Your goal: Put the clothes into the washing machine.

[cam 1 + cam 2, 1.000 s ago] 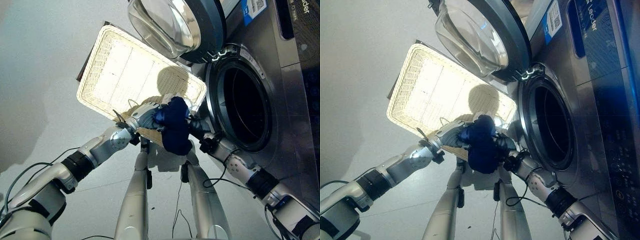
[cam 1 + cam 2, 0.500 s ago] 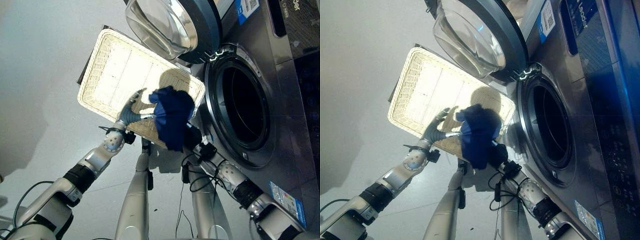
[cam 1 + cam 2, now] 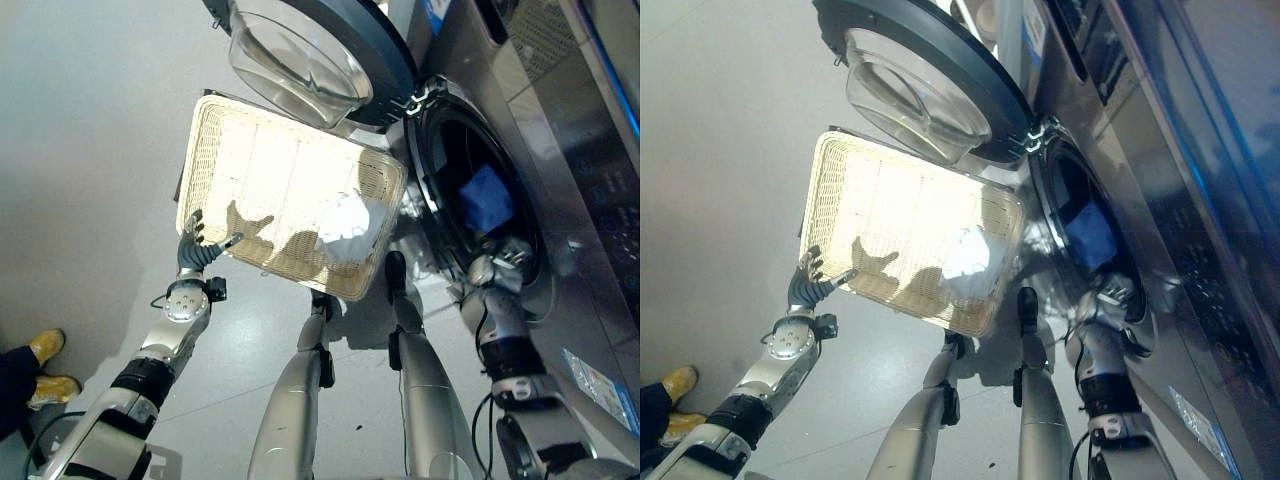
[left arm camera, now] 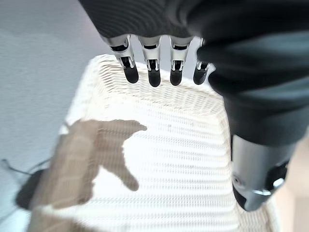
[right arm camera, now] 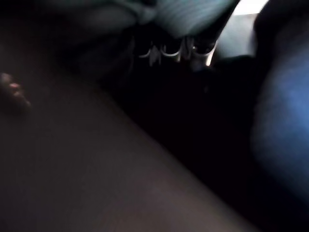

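A blue garment (image 3: 487, 199) lay inside the drum of the front-loading washing machine (image 3: 560, 150), seen through the round opening at the right of centre in the left eye view. In the right eye view the same blue cloth (image 3: 1092, 237) sat in the middle of the opening. The machine's door (image 3: 300, 55) stood swung open at the top of the frame, its glass bowl facing the floor side.

The right hand (image 3: 497, 262) was at the lower edge of the drum opening, just below the blue garment and reaching into the dark of the machine. Its own wrist view showed a dim row of fingers (image 5: 166, 50) in the upper middle and a blue mass at the right edge, but whether those fingers were curled or straight could not be told.

The left hand (image 3: 196, 250) hovered at the lower left corner of the white wicker basket (image 3: 230, 130), its fingers spread and holding nothing. The left wrist view showed its dark fingertips (image 4: 153, 77) straight above the basket weave.

A white piece of cloth (image 3: 343, 222) lay in the basket near its right end. A person's yellow shoes (image 3: 52, 365) stood at the lower left edge.
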`<state>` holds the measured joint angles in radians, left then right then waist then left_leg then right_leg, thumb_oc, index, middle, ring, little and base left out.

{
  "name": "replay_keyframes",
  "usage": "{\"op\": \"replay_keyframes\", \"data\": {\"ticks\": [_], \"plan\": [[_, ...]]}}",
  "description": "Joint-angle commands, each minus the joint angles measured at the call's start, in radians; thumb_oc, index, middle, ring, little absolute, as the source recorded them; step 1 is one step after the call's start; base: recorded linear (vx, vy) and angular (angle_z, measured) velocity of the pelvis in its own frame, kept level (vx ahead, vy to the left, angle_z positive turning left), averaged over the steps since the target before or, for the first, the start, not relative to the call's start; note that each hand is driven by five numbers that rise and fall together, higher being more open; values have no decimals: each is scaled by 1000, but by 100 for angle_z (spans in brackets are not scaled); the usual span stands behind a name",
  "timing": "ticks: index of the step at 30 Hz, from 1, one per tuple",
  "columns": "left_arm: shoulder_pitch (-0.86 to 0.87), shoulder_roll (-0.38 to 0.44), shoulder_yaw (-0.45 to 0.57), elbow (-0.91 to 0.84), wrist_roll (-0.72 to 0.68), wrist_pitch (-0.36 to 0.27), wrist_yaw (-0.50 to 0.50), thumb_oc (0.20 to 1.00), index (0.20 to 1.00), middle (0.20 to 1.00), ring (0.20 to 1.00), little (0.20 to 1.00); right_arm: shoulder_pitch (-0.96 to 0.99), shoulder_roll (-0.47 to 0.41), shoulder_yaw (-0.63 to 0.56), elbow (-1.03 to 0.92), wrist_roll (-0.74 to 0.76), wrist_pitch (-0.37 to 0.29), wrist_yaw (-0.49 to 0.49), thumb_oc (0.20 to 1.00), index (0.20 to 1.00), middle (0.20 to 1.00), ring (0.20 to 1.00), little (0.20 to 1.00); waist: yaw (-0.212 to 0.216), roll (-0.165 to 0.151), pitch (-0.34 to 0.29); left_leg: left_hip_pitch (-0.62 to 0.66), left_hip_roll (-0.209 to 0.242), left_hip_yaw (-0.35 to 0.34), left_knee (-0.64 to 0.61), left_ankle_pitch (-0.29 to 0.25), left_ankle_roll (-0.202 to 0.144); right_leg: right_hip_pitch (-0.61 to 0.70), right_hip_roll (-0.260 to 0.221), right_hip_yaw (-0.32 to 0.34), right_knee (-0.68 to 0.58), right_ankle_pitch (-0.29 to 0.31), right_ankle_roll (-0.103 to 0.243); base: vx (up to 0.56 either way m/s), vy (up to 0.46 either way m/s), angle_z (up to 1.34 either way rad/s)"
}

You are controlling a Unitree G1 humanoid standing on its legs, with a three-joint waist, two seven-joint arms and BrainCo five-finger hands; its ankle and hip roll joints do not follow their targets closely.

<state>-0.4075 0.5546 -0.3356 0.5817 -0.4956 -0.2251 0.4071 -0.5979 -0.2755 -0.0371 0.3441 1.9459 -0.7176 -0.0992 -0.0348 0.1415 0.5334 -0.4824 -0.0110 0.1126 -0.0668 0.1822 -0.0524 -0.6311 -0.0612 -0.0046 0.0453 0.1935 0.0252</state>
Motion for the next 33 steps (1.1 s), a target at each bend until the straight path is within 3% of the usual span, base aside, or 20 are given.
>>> {"op": "replay_keyframes", "data": {"ticks": [1, 2, 3, 4, 9, 10, 11, 12, 17, 18, 19, 20, 21, 22, 25, 26, 29, 30, 31, 33], "plan": [[29, -8, 1, 6, -26, -75, -9, 1000, 1000, 1000, 1000, 1000, -62, -201, -216, 22, 26, -326, -217, 200, 200, 200, 200, 200, -45, 33, -13, -47, -80, 20, 160, -114, -10, 39, -2, -56, 16, -83, 58, 37, 35, -2], [28, -12, -2, 8, -27, -76, -9, 1000, 1000, 1000, 1000, 1000, -83, -222, -229, 40, 26, -339, -232, 200, 200, 200, 200, 200, -45, 34, -13, -56, -80, 21, 163, -108, -10, 32, -3, -55, 17, -75, 57, 35, 37, 3], [36, -18, -24, 1, -36, -74, -14, 1000, 1000, 1000, 1000, 1000, -163, -320, -271, 125, 26, -422, -274, 200, 200, 200, 200, 200, -40, 40, -13, -58, -80, 18, 173, -114, -10, 34, -3, -53, 24, -80, 56, 30, 30, 6], [34, -11, -38, -19, -39, -59, -12, 1000, 1000, 1000, 1000, 1000, -206, -374, -272, 171, 26, -433, -266, 200, 200, 200, 200, 200, -34, 41, -13, -65, -81, 15, 178, -113, -10, 30, -3, -52, 29, -80, 55, 48, 26, 10], [38, 26, -50, -82, -89, -14, -30, 1000, 1000, 1000, 1000, 1000, -255, -483, -229, 224, -36, -421, -334, 200, 200, 200, 200, 200, -24, 43, -13, -91, -83, 6, 190, -107, -7, 11, -1, -57, 43, -80, 54, 3, 7, 7], [37, 30, -50, -84, -97, -11, -34, 1000, 1000, 1000, 1000, 1000, -255, -488, -227, 227, -21, -407, -335, 250, 250, 250, 250, 250, -24, 42, -13, -94, -83, 4, 191, -105, -6, 7, 0, -57, 45, -80, 54, -4, -21, 10], [34, 38, -52, -85, -110, -8, -44, 1000, 1000, 1000, 1000, 1000, -258, -495, -226, 249, 26, -385, -323, 740, 740, 740, 740, 740, -20, 38, -13, -99, -84, 0, 187, -101, -3, 4, 3, -59, 45, -78, 54, -5, -22, 13], [35, 38, -53, -83, -110, -9, -46, 1000, 1000, 1000, 1000, 1000, -262, -496, -227, 259, 26, -371, -332, 1000, 1000, 1000, 1000, 1000, -17, 37, -13, -101, -84, -2, 185, -100, -2, 1, 4, -60, 44, -78, 54, -9, -33, 16], [35, 57, -73, -81, -123, -19, -64, 1000, 1000, 1000, 1000, 1000, -261, -489, -224, 301, 26, -250, -404, 1000, 1000, 1000, 1000, 1000, 1, 33, -13, -116, -83, -13, 170, -87, 2, -10, 3, -74, 44, -71, 54, -20, -48, 19], [28, 59, -82, -83, -125, -15, -63, 1000, 1000, 1000, 1000, 1000, -258, -461, -216, 302, 26, -133, -376, 1000, 1000, 1000, 1000, 1000, 7, 32, -13, -121, -82, -18, 165, -84, 2, -14, 4, -79, 46, -71, 54, -15, -40, 7], [28, 59, -83, -83, -126, -14, -63, 1000, 1000, 1000, 1000, 1000, -256, -456, -218, 303, 26, -93, -367, 1000, 1000, 1000, 1000, 1000, 7, 32, -13, -121, -82, -20, 164, -83, 2, -15, 4, -80, 47, -71, 54, -11, -49, 4], [24, 63, -88, -84, -130, -14, -63, 1000, 1000, 1000, 1000, 1000, -242, -436, -200, 327, 26, 60, -347, 1000, 1000, 1000, 1000, 1000, 12, 30, -13, -121, -83, -23, 161, -81, 3, -15, 3, -86, 47, -72, 54, -4, -37, -2], [18, 65, -93, -88, -126, -17, -56, 1000, 1000, 1000, 1000, 1000, -239, -445, -130, 418, 26, 331, -282, 1000, 1000, 1000, 1000, 1000, 21, 26, -13, -118, -83, -26, 149, -80, 5, -12, 3, -93, 41, -72, 55, -16, -48, -6], [16, 70, -95, -94, -120, -17, -51, 1000, 1000, 1000, 1000, 1000, -241, -454, -95, 441, 26, 386, -273, 1000, 1000, 1000, 1000, 1000, 24, 24, -13, -119, -82, -26, 147, -79, 5, -12, 2, -96, 38, -70, 55, -17, -34, -5], [13, 71, -92, -95, -119, -16, -50, 1000, 1000, 1000, 1000, 1000, -247, -459, -88, 449, 26, 403, -268, 1000, 1000, 1000, 1000, 1000, 24, 24, -13, -128, -82, -25, 146, -71, 6, -21, 2, -97, 36, -62, 54, -33, -26, -1], [6, 78, -99, -94, -106, -35, -37, 1000, 1000, 1000, 1000, 1000, -255, -461, -27, 506, -29, 445, -229, 1000, 1000, 1000, 1000, 1000, 34, 17, -13, -139, -79, -23, 143, -67, 5, -30, -3, -111, 31, -54, 55, -42, -58, -2], [6, 78, -99, -94, -106, -35, -37, 1000, 1000, 1000, 1000, 1000, -255, -461, -27, 506, -29, 445, -229, 1000, 1000, 1000, 1000, 1000, 34, 17, -13, -139, -79, -23, 143, -67, 5, -30, -3, -111, 31, -54, 55, -17, -31, -1], [5, 79, -100, -89, -98, -40, -34, 1000, 1000, 1000, 1000, 1000, -253, -459, -19, 549, -99, 412, -229, 1000, 1000, 1000, 1000, 1000, 40, 13, -13, -136, -79, -27, 138, -68, 4, -25, -5, -122, 27, -53, 57, -28, -65, -4], [3, 51, -121, -67, -88, -79, -36, 1000, 1000, 1000, 1000, 1000, -299, -429, -20, 674, -79, 359, -106, 1000, 1000, 1000, 1000, 1000, 65, 21, -13, -117, -82, -36, 116, -71, 5, -1, -9, -147, 12, -59, 59, -63, -68, -4], [-4, 43, -131, -68, -90, -93, -30, 1000, 1000, 1000, 1000, 1000, -329, -422, -28, 713, 25, 362, -27, 1000, 1000, 1000, 1000, 1000, 78, 29, -13, -127, -86, -40, 110, -61, 6, -9, -18, -161, 9, -50, 61, -69, -15, 1]]}}
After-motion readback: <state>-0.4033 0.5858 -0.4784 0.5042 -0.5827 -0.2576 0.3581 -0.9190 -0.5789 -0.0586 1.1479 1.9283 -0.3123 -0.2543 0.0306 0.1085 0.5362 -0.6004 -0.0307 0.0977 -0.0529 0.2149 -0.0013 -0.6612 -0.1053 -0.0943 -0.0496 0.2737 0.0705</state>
